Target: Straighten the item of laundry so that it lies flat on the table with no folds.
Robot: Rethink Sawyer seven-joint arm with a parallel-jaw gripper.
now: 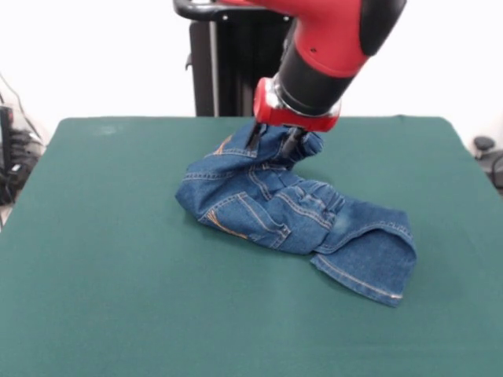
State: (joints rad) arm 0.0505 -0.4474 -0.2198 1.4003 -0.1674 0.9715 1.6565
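Nearest the camera lies the hemmed leg end of the crumpled jeans (295,208), soft and light on the green table (118,275); the hand (273,140), fully open, has bunched denim directly beneath it, probably a good hold for pulling.

plain white wall (94,55), cables (14,169) at left

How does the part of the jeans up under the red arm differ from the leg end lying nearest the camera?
The part of the jeans under the gripper is bunched and resting on the table; the leg end lies low on the cloth. The bunched part sits between the gripper's fingers; the leg end is touched by nothing. The bunched part is creased; the leg end is smoother, with a folded-over flap. Both are blue denim with orange-tan stitching.
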